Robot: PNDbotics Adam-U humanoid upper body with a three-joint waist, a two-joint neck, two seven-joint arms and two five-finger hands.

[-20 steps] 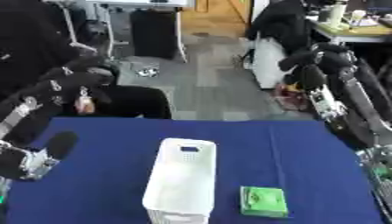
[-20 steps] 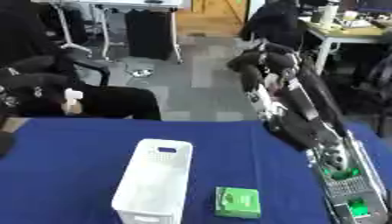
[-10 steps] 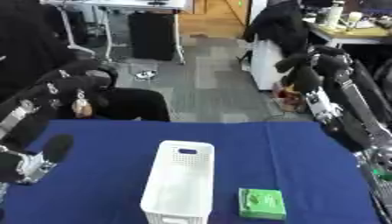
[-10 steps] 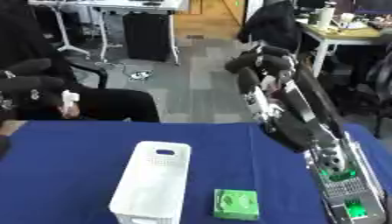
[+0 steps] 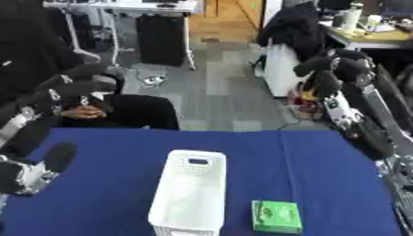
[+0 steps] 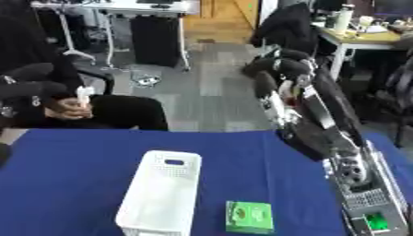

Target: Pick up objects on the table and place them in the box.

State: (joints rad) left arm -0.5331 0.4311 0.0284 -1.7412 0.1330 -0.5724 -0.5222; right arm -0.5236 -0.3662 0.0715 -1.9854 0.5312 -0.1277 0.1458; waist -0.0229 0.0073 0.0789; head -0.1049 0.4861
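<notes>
Green, flat pack (image 5: 277, 216) lies near your table's (image 5: 113, 152) near edge, just right of the box (image 5: 190, 193), long axis running left to right, across the box's, so the carry is short. Both robot hands hang raised beyond the far edge: right (image 6: 278, 73) curled, empty; left (image 5: 77, 85) spread open, empty.

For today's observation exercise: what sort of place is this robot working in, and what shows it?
Probably an office or lab workroom: a blue table with a white box and green packet stands amid desks, a dark cabinet and grey floor.
</notes>
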